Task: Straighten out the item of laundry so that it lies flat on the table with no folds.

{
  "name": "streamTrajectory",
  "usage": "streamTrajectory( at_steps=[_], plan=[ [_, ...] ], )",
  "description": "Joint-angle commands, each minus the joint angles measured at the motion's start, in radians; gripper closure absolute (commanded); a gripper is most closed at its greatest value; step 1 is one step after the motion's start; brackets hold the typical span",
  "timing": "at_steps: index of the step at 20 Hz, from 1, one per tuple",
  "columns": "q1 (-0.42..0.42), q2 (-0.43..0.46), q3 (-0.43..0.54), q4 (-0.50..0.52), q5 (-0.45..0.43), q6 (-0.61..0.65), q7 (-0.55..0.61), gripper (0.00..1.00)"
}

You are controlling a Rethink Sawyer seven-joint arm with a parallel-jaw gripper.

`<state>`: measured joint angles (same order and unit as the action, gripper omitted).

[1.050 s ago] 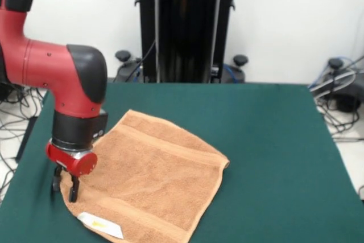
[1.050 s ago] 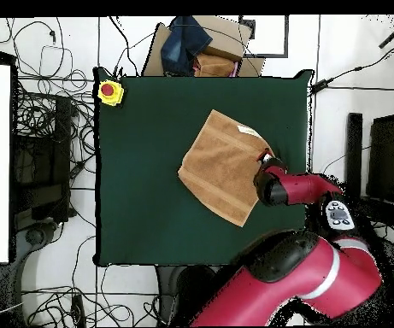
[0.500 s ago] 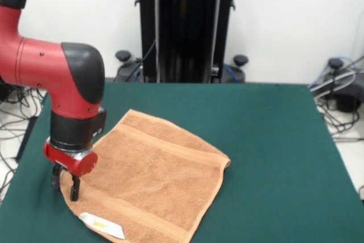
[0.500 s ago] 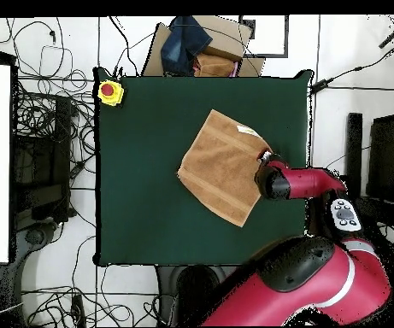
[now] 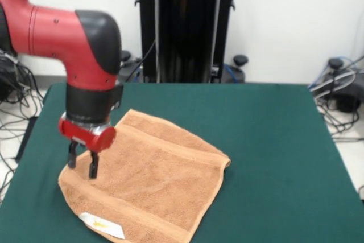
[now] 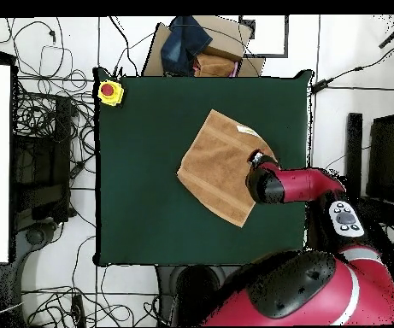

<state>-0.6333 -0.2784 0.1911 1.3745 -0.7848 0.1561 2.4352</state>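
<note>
Orange-tan towel (image 5: 151, 183) spread flat on green table (image 5: 273, 140), pincer (image 5: 81, 166) above its corner — seemingly released, empty

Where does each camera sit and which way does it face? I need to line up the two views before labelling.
Front view: sits across the table, facing the robot; shows the red and black arm coming from above, its gripper open over the towel.
Overhead view: sits above, looking straight down on the table; shows the arm reaching up from the bottom, its wrist over the towel.
Shared: the green table, the towel with its white label, the arm; the views are turned half round against each other.
</note>
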Motion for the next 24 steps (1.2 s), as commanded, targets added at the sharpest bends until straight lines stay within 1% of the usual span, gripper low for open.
streamTrajectory(
  at_steps=[1,3,6,9,11,15,17,20,23,24],
  plan=[
    [0.055,-0.179,0.016,0.258,0.073,0.140,-0.006,0.00],
    [0.069,-0.169,0.009,0.250,0.073,0.118,0.007,0.00],
    [0.101,-0.123,-0.015,0.202,0.066,0.077,0.039,0.00],
    [0.198,-0.055,-0.094,0.123,0.094,0.040,0.145,0.00],
    [0.247,-0.036,-0.127,0.097,0.124,0.030,0.183,0.00],
    [0.321,-0.042,-0.168,0.112,0.154,0.017,0.190,0.00],
    [0.359,-0.054,-0.174,0.144,0.160,-0.017,0.181,0.00],
    [0.418,-0.084,-0.163,0.196,0.179,-0.038,0.169,0.00],
    [0.460,-0.096,-0.146,0.210,0.201,-0.033,0.159,0.00],
    [0.487,-0.094,-0.162,0.204,0.216,-0.015,0.170,0.00]
  ],
)
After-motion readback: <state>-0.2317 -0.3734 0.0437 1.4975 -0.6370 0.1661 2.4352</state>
